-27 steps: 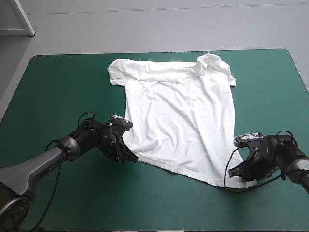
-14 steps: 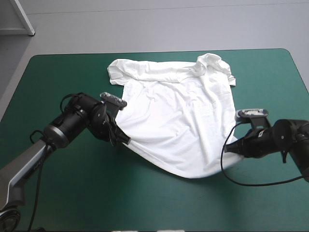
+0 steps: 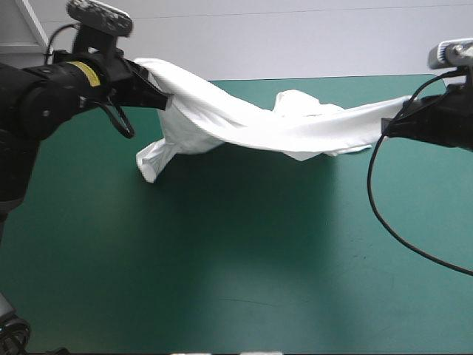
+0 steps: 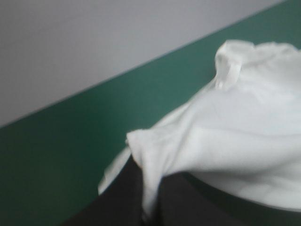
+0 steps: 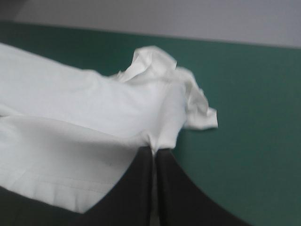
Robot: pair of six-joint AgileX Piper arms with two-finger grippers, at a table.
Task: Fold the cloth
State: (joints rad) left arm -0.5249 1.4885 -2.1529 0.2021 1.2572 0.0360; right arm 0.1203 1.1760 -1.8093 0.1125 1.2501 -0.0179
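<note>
The white T-shirt (image 3: 281,129) hangs stretched in the air between both arms, over the far half of the teal-green table (image 3: 244,251). My left gripper (image 3: 166,97), raised at the far left, is shut on one hem corner; a sleeve (image 3: 151,159) droops below it. My right gripper (image 3: 390,124), raised at the far right, is shut on the other hem corner. In the left wrist view the black fingers (image 4: 129,197) pinch a white fold of the T-shirt (image 4: 225,141). In the right wrist view the fingers (image 5: 136,188) meet on the T-shirt (image 5: 94,113), with its collar end (image 5: 197,106) crumpled ahead.
A black cable (image 3: 399,222) loops down from the right wrist over the table's right side. The table's far edge (image 3: 244,79) runs just behind the lifted T-shirt.
Earlier the T-shirt lay flat with both grippers low at its near hem corners. The right gripper shut on its corner, and both arms have lifted the hem up and toward the far edge.
</note>
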